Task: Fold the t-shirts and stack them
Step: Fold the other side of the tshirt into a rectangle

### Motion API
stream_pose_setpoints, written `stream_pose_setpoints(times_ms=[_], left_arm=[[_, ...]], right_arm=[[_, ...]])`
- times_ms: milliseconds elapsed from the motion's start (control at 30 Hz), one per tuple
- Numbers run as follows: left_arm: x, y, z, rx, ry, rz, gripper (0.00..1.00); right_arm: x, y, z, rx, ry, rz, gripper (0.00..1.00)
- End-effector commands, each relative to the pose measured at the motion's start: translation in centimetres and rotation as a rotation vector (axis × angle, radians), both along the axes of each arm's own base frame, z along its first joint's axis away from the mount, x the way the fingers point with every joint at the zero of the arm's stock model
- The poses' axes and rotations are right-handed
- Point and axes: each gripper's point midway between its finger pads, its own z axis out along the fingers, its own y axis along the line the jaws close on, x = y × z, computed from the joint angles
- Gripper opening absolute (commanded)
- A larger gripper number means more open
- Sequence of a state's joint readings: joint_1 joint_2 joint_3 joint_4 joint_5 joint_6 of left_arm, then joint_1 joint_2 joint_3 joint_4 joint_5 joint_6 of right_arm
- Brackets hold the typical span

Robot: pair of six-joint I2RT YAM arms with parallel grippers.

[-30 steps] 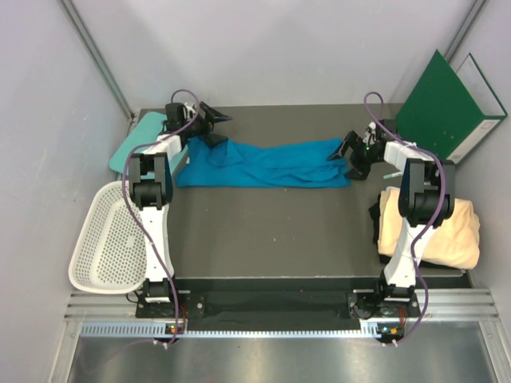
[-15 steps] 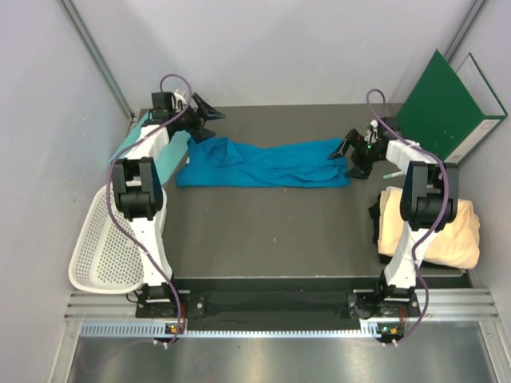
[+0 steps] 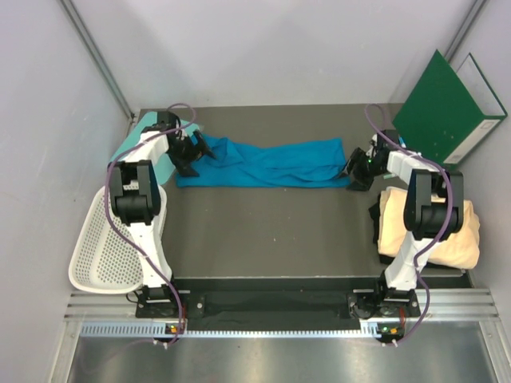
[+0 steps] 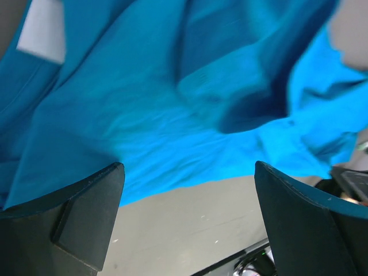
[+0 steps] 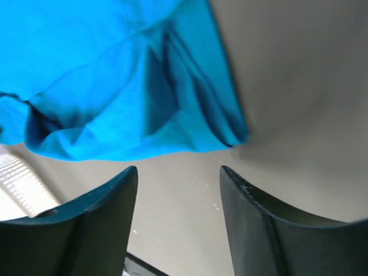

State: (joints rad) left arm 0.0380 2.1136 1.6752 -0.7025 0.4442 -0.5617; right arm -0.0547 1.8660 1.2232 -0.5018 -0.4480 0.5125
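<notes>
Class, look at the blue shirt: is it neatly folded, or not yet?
Not yet: the blue shirt lies in a long wrinkled strip across the table, its layers bunched unevenly.

right arm (image 3: 429,209) hides part of the cream t-shirt (image 3: 453,237).

The left arm (image 3: 152,255) and the right arm (image 3: 402,263) are of identical build. The long links are white-shelled. The joint housings (image 3: 132,195) behind each tool are black and cylindrical. A purple cable (image 3: 120,235) runs loose along the outside of the left arm, from its black base (image 3: 156,299) to the left tool (image 3: 190,152). A second purple cable (image 3: 421,283) follows the right arm in the same way to the right tool (image 3: 353,171). Both tools are black. In the wrist views, each finger (image 4: 86,224) is a broad, matt, dark wedge with bevelled edges and a flat inner face.
</notes>
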Motion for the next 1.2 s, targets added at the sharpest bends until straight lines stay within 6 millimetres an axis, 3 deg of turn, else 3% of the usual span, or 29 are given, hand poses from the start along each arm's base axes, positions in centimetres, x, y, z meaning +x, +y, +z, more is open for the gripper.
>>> stream_pose_setpoints(times_ms=[0,200,467,567,800,900,1067,1167], left_arm=[[-0.8,0.9,-0.6,0.067,0.021,-0.028,0.99],[-1.6,1.0,-2.5,0.090,0.074,-0.045,0.99],[-2.2,1.4,-4.5,0.119,0.133,-0.056,0.99],[-2.4,1.6,-5.0,0.135,0.145,-0.061,0.99],[-2.5,2.5,-6.0,0.180,0.181,-0.047,0.99],[-2.8,3.0,-6.6,0.208,0.204,-0.041,0.99],[-2.9,3.1,-7.0,0.214,0.215,-0.047,0.99],[-3.1,3.3,-7.1,0.228,0.219,-0.051,0.99]], right_arm=[[1.9,2.7,1.7,0.141,-0.105,0.013,0.57],[3.9,4.5,2.3,0.244,-0.140,-0.009,0.48],[6.6,4.7,0.9,0.245,-0.131,-0.060,0.39],[8.4,4.1,2.8,0.218,-0.195,-0.097,0.36],[12.6,2.7,6.4,0.141,-0.286,-0.147,0.17],[13.4,3.7,7.3,0.121,-0.300,-0.135,0.15],[14.5,3.7,6.0,0.103,-0.251,-0.129,0.15],[13.6,3.1,5.4,0.060,-0.211,-0.129,0.34]])
